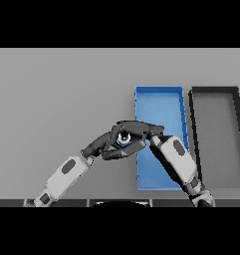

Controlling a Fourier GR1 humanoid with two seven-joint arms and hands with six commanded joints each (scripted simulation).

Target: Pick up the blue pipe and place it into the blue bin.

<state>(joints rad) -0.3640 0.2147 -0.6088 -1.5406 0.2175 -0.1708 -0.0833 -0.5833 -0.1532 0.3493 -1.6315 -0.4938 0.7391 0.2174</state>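
Only a small blue and white end of the blue pipe (123, 139) shows, held just off the left wall of the blue bin (159, 102). My left hand (102, 145) reaches in from the lower left, its fingers curled under and around the pipe. Coming from the lower right across the bin, my right hand (139, 128) has its fingers curled over the top of the same pipe. The two hands meet and hide most of the pipe.
A black bin (214, 91) stands right beside the blue bin, on its right. The grey table (61, 89) stretches to the left and to the back.
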